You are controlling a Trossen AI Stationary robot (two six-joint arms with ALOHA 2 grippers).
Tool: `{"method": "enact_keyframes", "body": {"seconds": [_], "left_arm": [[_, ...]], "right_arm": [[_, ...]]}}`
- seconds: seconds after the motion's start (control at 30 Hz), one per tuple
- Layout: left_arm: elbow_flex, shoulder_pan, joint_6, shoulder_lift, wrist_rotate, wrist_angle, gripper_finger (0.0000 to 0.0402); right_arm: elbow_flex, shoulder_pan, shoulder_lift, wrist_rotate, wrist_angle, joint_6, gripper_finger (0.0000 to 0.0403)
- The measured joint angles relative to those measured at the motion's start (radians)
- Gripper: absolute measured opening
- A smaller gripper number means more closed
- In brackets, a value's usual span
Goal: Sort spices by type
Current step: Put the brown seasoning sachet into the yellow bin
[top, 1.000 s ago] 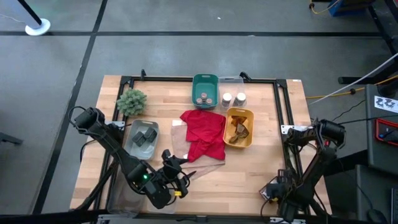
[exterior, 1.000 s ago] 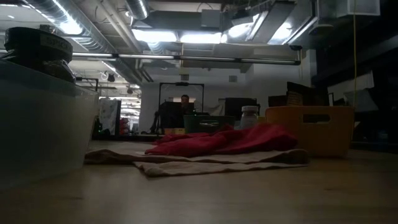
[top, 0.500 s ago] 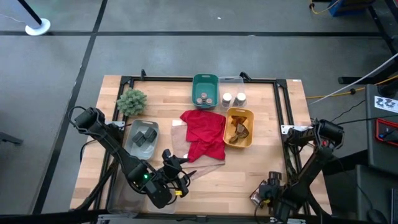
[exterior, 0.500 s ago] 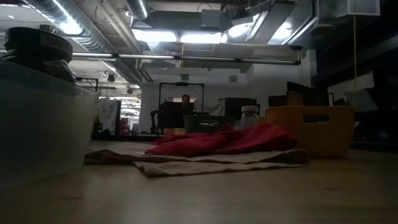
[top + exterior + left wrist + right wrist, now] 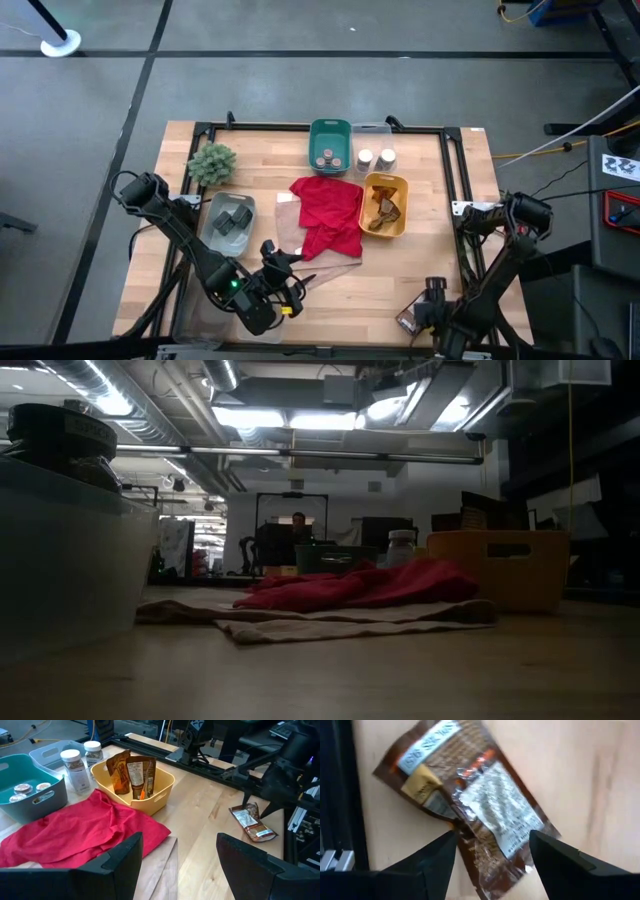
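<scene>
A brown foil packet (image 5: 470, 795) lies flat on the wood near the table's near right corner (image 5: 409, 319). My right gripper (image 5: 492, 840) hangs open right above it, pointing down, with a finger on either side of one end. My left gripper (image 5: 177, 855) is open over the table's near left (image 5: 285, 265), holding nothing. Tan-lidded jars sit in a teal bin (image 5: 330, 135). White-lidded jars (image 5: 375, 158) stand in a clear bin. More brown packets (image 5: 134, 774) stand in a yellow bin (image 5: 400, 222). Dark tins (image 5: 232, 220) lie in a clear tub. My right gripper comes at the brown packet from above with its fingers (image 5: 555, 855) spread to either side of one end (image 5: 485, 855). I cannot tell whether they touch it. The packet lies flat on the table.
A crumpled red cloth (image 5: 328, 212) lies mid-table on a pale sheet, between the bins. A small bushy plant (image 5: 212, 162) stands at the far left. A black frame rail (image 5: 462, 200) runs along the table's edges. Bare wood shows between the cloth and the packet.
My right arm has swung along the near edge toward the table's left. The brown packet, mostly covered by the gripper a second ago, now shows on the wood beside it. My left arm has kept still.
</scene>
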Motion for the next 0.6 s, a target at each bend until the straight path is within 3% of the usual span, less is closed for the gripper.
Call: {"method": "enact_keyframes", "body": {"seconds": [0.2,0.4,0.5,0.6], "left_arm": [[0.0,-0.002,0.0,0.0,0.0,0.0,0.0237],[0.0,-0.002,0.008,0.0,0.0,0.0,0.0237],[0.0,-0.002,0.008,0.0,0.0,-0.001,0.0237],[0.0,-0.002,0.01,0.0,0.0,-0.001,0.0237]], "right_arm": [[0.0,0.0,0.039,-0.008,0.056,-0.153,0.0252],[0.006,-0.03,0.078,-0.042,0.05,-0.194,0.025],[0.005,-0.051,0.08,-0.066,0.048,-0.195,0.0229],[0.004,-0.071,0.078,-0.069,0.048,-0.195,0.0183]]}}
